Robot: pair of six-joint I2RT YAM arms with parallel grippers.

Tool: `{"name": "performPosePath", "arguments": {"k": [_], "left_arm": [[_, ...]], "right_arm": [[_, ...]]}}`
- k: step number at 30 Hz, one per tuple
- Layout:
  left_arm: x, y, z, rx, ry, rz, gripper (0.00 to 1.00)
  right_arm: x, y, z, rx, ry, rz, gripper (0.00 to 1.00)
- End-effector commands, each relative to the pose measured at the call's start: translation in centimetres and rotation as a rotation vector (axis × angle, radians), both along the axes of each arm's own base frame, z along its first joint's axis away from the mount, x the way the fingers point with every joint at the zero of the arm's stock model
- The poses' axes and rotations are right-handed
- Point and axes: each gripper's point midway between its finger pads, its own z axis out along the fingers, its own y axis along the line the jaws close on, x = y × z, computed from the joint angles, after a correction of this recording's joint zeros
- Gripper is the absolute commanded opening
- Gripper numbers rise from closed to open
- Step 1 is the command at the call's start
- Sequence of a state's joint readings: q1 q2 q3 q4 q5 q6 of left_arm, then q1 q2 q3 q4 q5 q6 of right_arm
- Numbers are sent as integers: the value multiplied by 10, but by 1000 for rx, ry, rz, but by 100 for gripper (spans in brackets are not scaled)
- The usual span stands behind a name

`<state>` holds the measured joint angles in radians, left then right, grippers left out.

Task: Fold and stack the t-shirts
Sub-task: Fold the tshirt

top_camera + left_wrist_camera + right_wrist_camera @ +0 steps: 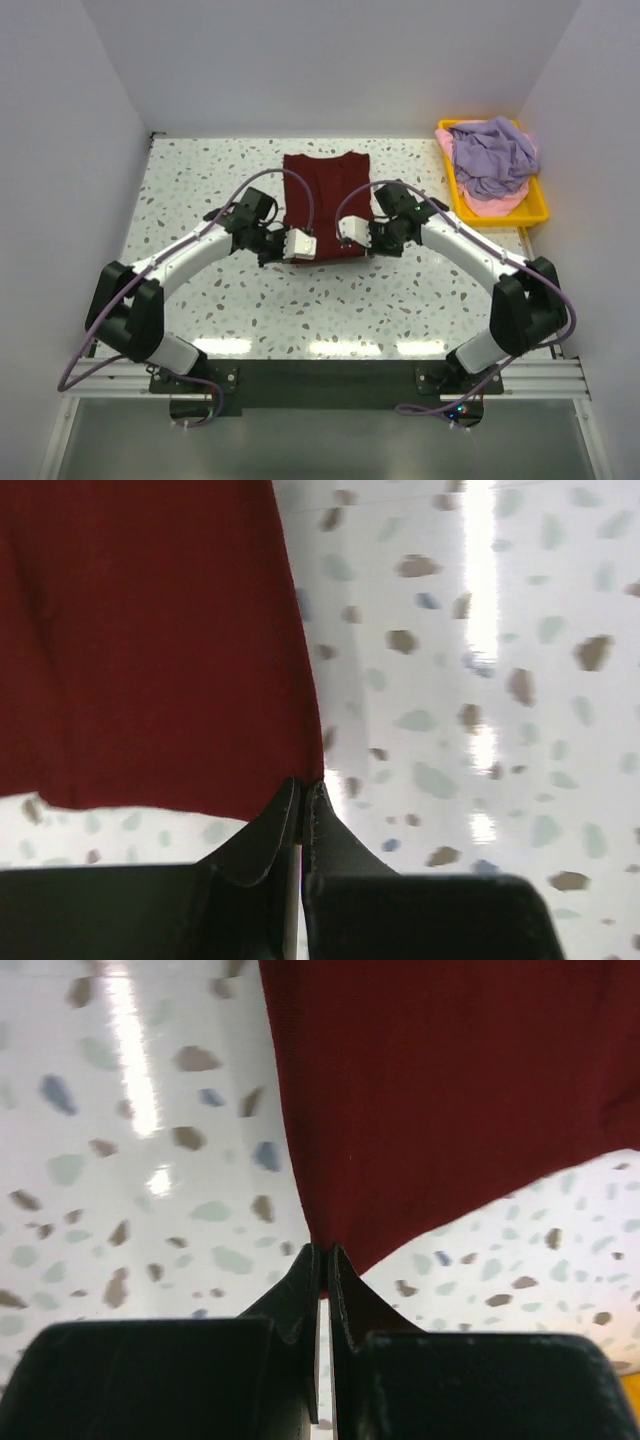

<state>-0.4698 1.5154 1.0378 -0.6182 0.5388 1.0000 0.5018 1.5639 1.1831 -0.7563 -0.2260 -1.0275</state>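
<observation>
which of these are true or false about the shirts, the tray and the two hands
1. The left hand is shut on a near corner of the maroon t-shirt. True.
2. The right hand hangs open above the table. False: it is shut on the maroon shirt's other near corner.
3. The lavender t-shirt lies spread flat on the table. False: it sits crumpled in the yellow tray, on top of the pink t-shirt.
4. The maroon t-shirt lies on the speckled table. True.

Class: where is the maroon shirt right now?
In the top view the maroon shirt lies mid-table, left of the yellow tray, its near corners pinched by the left gripper and right gripper.
</observation>
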Motion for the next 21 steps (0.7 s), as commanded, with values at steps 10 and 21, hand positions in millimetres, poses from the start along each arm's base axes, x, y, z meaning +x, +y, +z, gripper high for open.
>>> {"name": "performPosePath", "arguments": {"k": [10, 21], "left_arm": [[-171, 6, 52, -76, 253, -212, 0], [-11, 19, 52, -22, 231, -37, 0]], "right_arm": [[-160, -36, 53, 36, 154, 85, 0], [-33, -23, 53, 26, 151, 37, 0]]}}
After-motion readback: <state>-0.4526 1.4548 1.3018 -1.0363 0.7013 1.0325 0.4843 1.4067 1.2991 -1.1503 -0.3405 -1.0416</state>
